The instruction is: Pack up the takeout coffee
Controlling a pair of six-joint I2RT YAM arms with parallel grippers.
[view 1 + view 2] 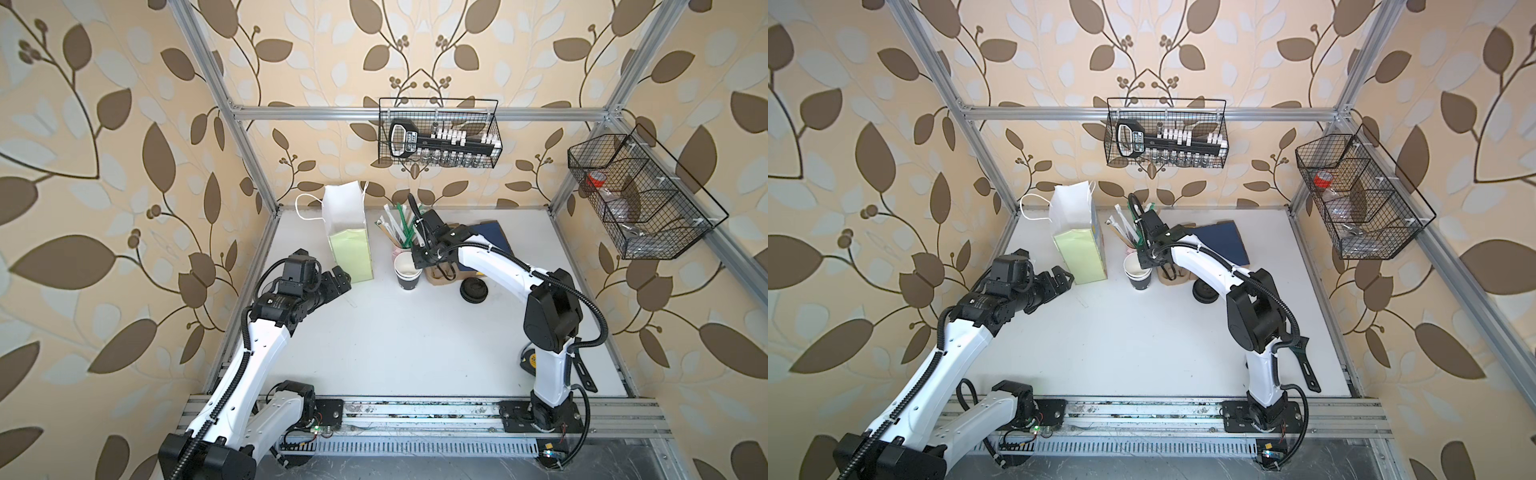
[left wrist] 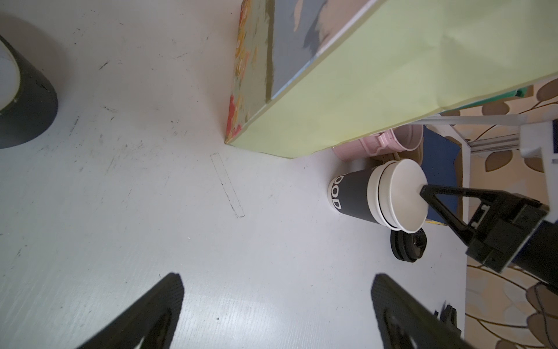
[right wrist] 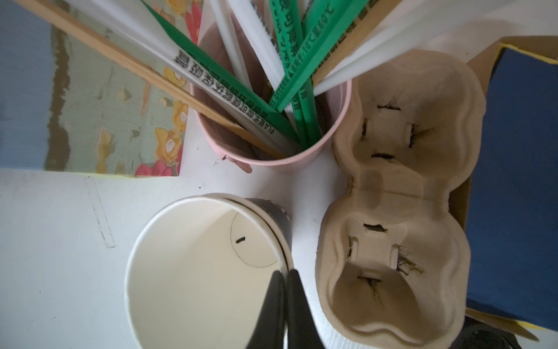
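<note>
Right claw: the right gripper [image 3: 285, 276] is clamped on the rim of the takeout coffee cup [image 3: 196, 272], one finger inside the wall and one outside, likely to pull it free.
Cup place: centre of both top views, nested in a second cup [image 2: 353, 196] on the table [image 1: 395, 340].
Left claw: the left gripper [image 1: 340, 280] is spread wide and empty, left of centre beside the paper bag [image 1: 351, 253], probably waiting to steady it.
Neighbours: pink straw cup [image 3: 302, 160] just behind, pulp carrier [image 3: 392, 187] just right, black lids [image 1: 473, 289] further right.
In the way: the straws [image 1: 401, 224] lean close, and the second cup may lift along.

Two black paper cups [image 1: 409, 277], white inside, white letters on the side. Stacked together, upright, empty, middle of both top views.
</note>
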